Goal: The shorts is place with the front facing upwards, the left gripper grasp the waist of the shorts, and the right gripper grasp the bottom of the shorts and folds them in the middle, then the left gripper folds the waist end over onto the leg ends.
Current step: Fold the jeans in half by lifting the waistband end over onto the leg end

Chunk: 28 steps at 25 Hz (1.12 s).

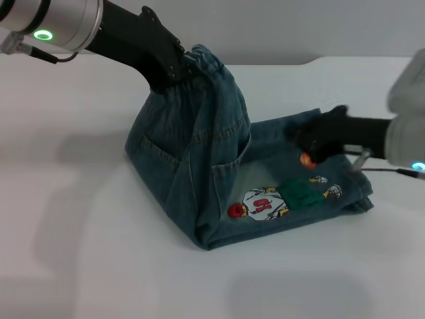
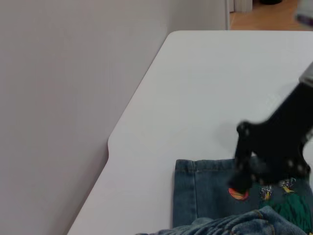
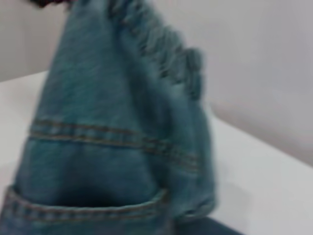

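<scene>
The shorts [image 1: 199, 166] lie folded lengthwise on the white table [image 1: 80, 252], cartoon print [image 1: 282, 199] facing up. My left gripper [image 1: 174, 72] is shut on the waist of the shorts [image 1: 209, 63] and holds this gathered end raised above the table, so the denim hangs like a tent. The leg ends [image 1: 355, 193] rest flat at the right. My right gripper [image 1: 307, 143] sits low over them beside the orange ball. The left wrist view shows the right gripper [image 2: 244, 183] at the hem [image 2: 205, 165]. The right wrist view shows the raised waist [image 3: 166, 54] and a pocket [image 3: 88, 205].
The table's back edge [image 1: 312, 61] runs just behind the shorts, with a grey wall [image 2: 58, 98] beyond it. Bare table surface [image 2: 205, 88] lies past the leg hems, and more spreads in front of and to the left of the shorts.
</scene>
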Available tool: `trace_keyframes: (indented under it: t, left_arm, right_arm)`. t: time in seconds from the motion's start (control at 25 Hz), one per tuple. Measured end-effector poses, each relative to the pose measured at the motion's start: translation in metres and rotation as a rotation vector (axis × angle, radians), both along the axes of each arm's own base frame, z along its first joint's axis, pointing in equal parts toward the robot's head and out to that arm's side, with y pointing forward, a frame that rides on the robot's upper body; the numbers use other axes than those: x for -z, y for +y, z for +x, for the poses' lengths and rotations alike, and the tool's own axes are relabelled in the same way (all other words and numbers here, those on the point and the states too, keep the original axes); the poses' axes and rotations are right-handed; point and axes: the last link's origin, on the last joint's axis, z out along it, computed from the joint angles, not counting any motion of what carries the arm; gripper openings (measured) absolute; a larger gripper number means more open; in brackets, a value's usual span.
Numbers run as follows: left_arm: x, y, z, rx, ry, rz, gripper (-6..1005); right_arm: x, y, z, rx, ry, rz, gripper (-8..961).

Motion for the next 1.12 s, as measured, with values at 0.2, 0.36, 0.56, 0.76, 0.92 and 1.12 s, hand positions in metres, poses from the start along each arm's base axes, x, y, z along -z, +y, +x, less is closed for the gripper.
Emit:
trace_keyframes:
  t: [0.2, 0.36, 0.56, 0.76, 0.92, 1.12]
  left_arm:
    - [0.002, -0.001, 0.001, 0.006, 0.004, -0.008, 69]
    - [0.008, -0.004, 0.005, 0.017, 0.004, -0.029, 69]
    - [0.019, -0.004, 0.012, 0.037, -0.01, -0.038, 69]
    - [0.029, 0.003, 0.015, 0.031, -0.015, -0.031, 68]
    - [0.037, 0.007, 0.018, 0.032, -0.026, -0.012, 68]
    - [0.047, 0.006, 0.023, 0.044, -0.021, -0.007, 68]
  right_arm:
    - [-0.028, 0.003, 0.018, 0.067, 0.029, 0.11, 41]
    - [-0.052, 0.002, 0.028, 0.102, 0.054, 0.189, 41]
    - [-0.063, 0.003, 0.034, 0.122, 0.065, 0.23, 41]
    - [-0.063, 0.002, 0.035, 0.122, 0.063, 0.228, 41]
    - [-0.064, 0.002, 0.037, 0.127, 0.065, 0.233, 41]
    - [-0.083, 0.001, 0.046, 0.176, 0.134, 0.318, 41]
